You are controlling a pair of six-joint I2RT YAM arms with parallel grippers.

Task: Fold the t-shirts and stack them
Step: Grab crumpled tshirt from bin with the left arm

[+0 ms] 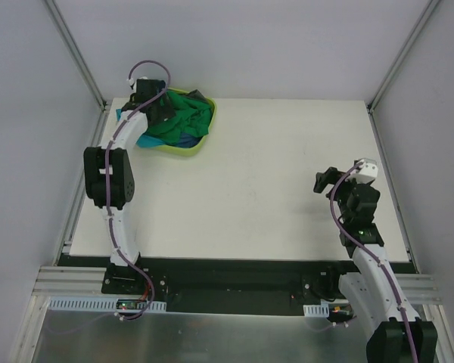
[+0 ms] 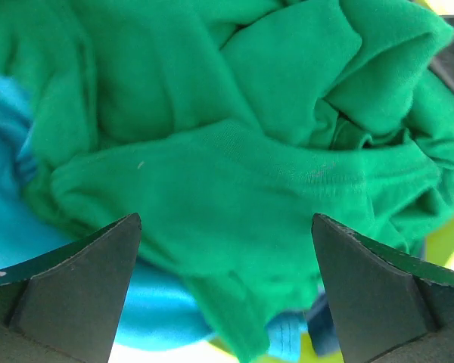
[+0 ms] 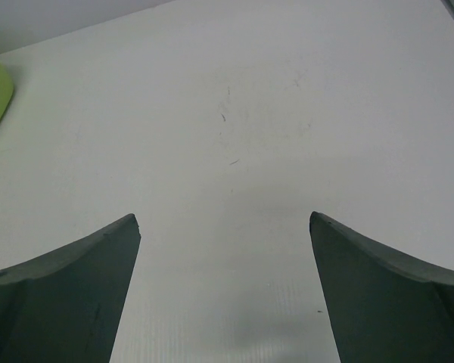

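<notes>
Bright, even light; soft shadows.

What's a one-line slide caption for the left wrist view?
Open left pincer over the crumpled green t-shirt, with a turquoise t-shirt beneath it, in the lime basket.

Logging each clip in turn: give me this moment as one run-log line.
left gripper open over green t-shirt in lime-green basket | right gripper open over table | no grasp yet

Open table (image 1: 272, 189) across the middle and right; basket (image 1: 188, 151) heaped with t-shirts (image 1: 183, 121) at far-left corner.
</notes>
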